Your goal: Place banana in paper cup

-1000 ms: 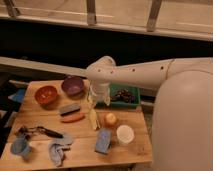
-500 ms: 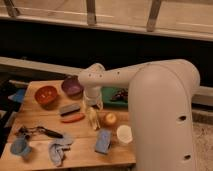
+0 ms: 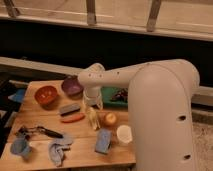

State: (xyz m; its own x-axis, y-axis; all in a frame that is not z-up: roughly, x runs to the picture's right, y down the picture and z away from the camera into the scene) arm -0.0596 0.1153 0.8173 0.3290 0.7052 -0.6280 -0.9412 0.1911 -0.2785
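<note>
The banana (image 3: 93, 120) lies on the wooden table (image 3: 82, 144), near the middle of it. Its long axis runs roughly from the far edge toward the near edge, with a slight curve. Just beside it on its right sits the round orange fruit (image 3: 110, 119). On the other side lies the orange-red stick (image 3: 72, 118), close by but apart from it.

My gripper (image 3: 93, 103) hangs directly above the far end of the banana, pointing straight down at the table. From this angle the wrist covers the place where the two would meet. I cannot tell whether it is touching the fruit, nor how far open my gripper is, but it does not have hold of anything.

The paper cup (image 3: 124, 134) stands upright to the right of the banana and nearer the front edge, just past the orange fruit. The blue sponge (image 3: 103, 141) is right beside the cup on its left.

The relation that matters is this one: the banana sits almost straight under me, and the cup is off to the right and toward the near edge. I judge the grasp to be the step in hand. The carry after it would be short and diagonal, and it would pass over the orange fruit, so the banana needs some lift. It would also have to go into the small rim end first.
</note>
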